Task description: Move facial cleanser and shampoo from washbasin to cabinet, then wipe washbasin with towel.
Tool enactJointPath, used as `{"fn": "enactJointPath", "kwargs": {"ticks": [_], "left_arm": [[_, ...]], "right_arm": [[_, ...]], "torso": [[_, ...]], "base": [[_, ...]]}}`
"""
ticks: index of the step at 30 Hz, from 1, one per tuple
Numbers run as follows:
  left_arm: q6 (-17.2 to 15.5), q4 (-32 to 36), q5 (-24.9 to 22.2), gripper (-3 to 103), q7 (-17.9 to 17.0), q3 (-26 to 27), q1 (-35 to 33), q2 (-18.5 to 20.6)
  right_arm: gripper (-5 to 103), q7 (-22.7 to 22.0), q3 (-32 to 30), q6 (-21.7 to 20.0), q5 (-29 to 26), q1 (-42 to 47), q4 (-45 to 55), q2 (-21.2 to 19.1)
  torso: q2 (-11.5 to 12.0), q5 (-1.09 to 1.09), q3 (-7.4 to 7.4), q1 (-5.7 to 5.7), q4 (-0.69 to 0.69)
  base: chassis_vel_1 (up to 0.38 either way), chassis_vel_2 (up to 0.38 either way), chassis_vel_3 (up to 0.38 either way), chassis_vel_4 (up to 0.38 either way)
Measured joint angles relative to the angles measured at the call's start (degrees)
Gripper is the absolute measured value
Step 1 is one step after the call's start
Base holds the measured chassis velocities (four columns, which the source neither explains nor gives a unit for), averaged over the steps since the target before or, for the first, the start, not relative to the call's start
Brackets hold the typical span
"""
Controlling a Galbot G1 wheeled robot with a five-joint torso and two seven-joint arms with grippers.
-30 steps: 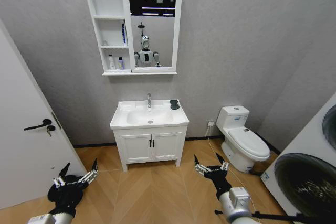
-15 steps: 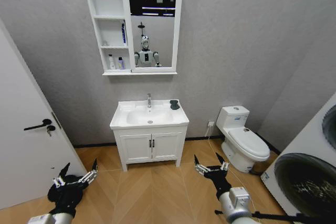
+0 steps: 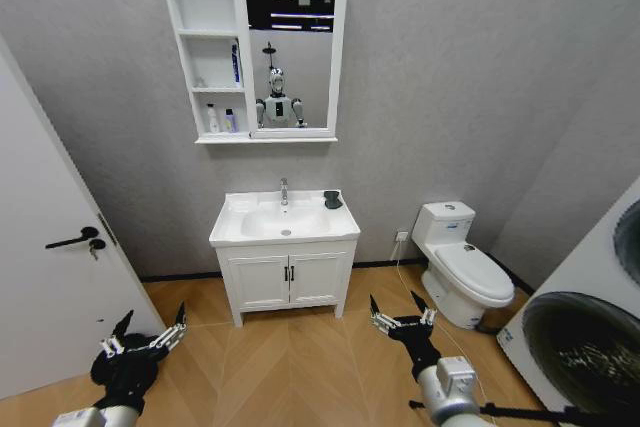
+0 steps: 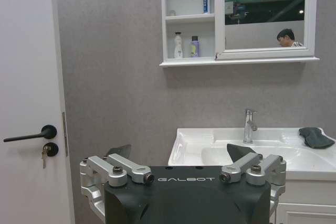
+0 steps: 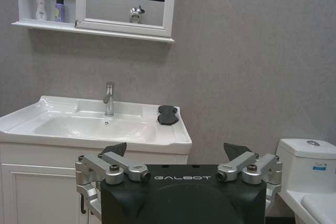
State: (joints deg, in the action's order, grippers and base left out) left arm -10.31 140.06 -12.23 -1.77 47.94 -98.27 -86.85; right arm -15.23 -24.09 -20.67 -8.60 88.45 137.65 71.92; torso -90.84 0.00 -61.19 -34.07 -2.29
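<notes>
Low in the frame, left gripper (image 3: 146, 334) and right gripper (image 3: 400, 312) hang over the floor, jaws wide, holding nothing. Mid-frame, the towel (image 3: 332, 199) lies on the washbasin (image 3: 232, 224)'s right rear corner; two bottles (image 3: 220, 121) already stand in the cabinet (image 3: 166, 7), upper left. Best to drive close and square up before reaching for the towel.

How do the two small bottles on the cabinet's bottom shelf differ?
The white bottle is taller than the purple bottle beside it. The white bottle has a pale body under a small dark top, while the purple bottle has a lilac body under a dark cap. In the head view the white bottle stands further from the mirror, and the purple one is nearer its frame. Both stand upright in the cabinet, on its lowest shelf.
</notes>
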Motion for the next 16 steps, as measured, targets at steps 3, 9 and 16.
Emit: {"fn": "enactJointPath", "kwargs": {"ticks": [3, 9, 16], "left_arm": [[0.0, 0.0, 0.0, 100, 0.0, 0.0, 0.0, 0.0], [0.0, 0.0, 0.0, 100, 0.0, 0.0, 0.0, 0.0], [0.0, 0.0, 0.0, 100, 0.0, 0.0, 0.0, 0.0]], "right_arm": [[100, 0.0, 0.0, 0.0, 0.0, 0.0, 0.0, 0.0], [100, 0.0, 0.0, 0.0, 0.0, 0.0, 0.0, 0.0], [100, 0.0, 0.0, 0.0, 0.0, 0.0, 0.0, 0.0]], "torso": [[0.0, 0.00, 0.00, 0.00, 0.00], [0.0, 0.00, 0.00, 0.00, 0.00], [0.0, 0.00, 0.00, 0.00, 0.00]], "base": [[0.000, 0.000, 0.000, 0.000], [0.000, 0.000, 0.000, 0.000], [0.000, 0.000, 0.000, 0.000]]}}
